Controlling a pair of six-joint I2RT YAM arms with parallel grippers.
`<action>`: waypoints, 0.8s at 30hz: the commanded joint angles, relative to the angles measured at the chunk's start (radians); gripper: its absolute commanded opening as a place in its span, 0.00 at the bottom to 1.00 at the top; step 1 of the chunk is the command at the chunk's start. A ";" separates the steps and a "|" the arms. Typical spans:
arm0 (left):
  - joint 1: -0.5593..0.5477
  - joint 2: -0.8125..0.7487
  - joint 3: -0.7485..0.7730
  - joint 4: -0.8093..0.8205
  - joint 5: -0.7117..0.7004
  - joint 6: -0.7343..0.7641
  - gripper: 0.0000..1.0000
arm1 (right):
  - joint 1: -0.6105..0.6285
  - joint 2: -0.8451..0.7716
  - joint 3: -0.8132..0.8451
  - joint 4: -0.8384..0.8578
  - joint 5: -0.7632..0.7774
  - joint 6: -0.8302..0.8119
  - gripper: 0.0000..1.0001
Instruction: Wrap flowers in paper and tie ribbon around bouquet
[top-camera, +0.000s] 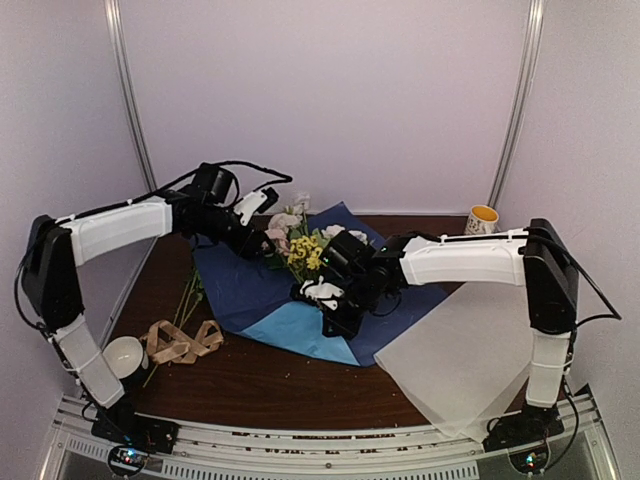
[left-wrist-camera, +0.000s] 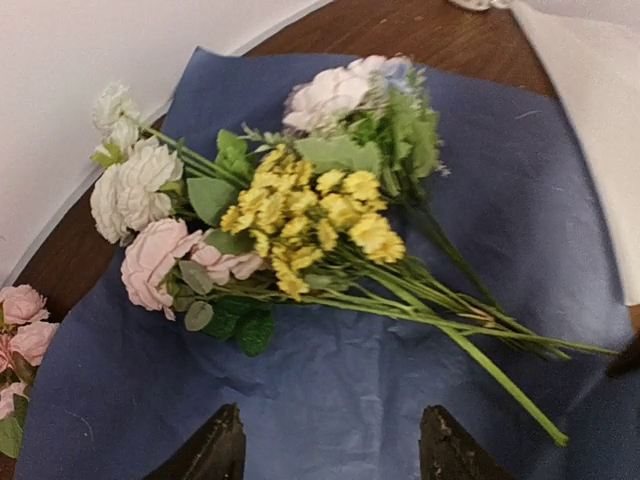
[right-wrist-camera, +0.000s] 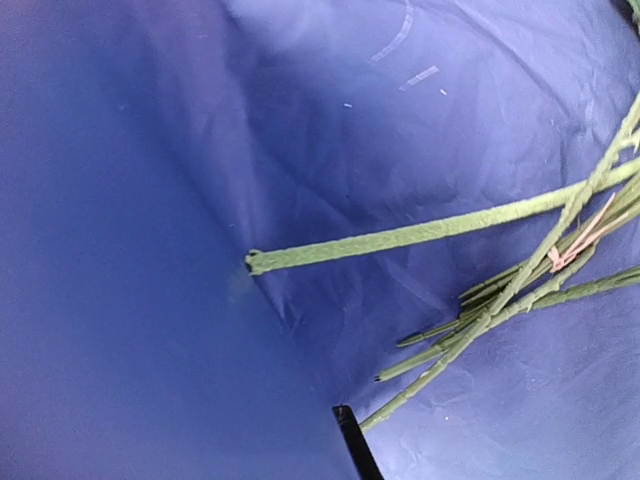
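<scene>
The flowers (left-wrist-camera: 300, 215), white, pink and yellow with long green stems, lie loose on the navy paper (left-wrist-camera: 330, 380); no wrapped bouquet is in view. My left gripper (left-wrist-camera: 330, 450) hovers open just short of the flowers, with only paper between its fingers. In the top view it (top-camera: 258, 243) is at the left of the flowers (top-camera: 305, 250). My right gripper (top-camera: 335, 305) is down at the stem ends. A raised fold of paper (right-wrist-camera: 120, 300) hides all but one fingertip (right-wrist-camera: 350, 445), and the gripper is shut on that fold. The tan ribbon (top-camera: 185, 340) lies looped at the front left.
A pale translucent sheet (top-camera: 460, 360) covers the table's right front. A yellow mug (top-camera: 482, 218) stands at the back right and a white cup (top-camera: 125, 355) by the ribbon. Loose pink flowers (left-wrist-camera: 20, 320) lie off the paper's left edge. A light blue corner (top-camera: 300, 330) of the paper shows in front.
</scene>
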 joint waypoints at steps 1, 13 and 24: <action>0.001 -0.156 -0.194 0.035 0.259 0.022 0.62 | -0.047 0.038 0.030 0.013 -0.138 0.063 0.00; -0.111 -0.338 -0.469 0.050 0.280 0.105 0.76 | -0.101 0.077 0.046 0.028 -0.254 0.093 0.00; -0.106 -0.113 -0.374 -0.009 0.187 0.026 0.76 | -0.114 0.067 0.030 0.034 -0.265 0.093 0.00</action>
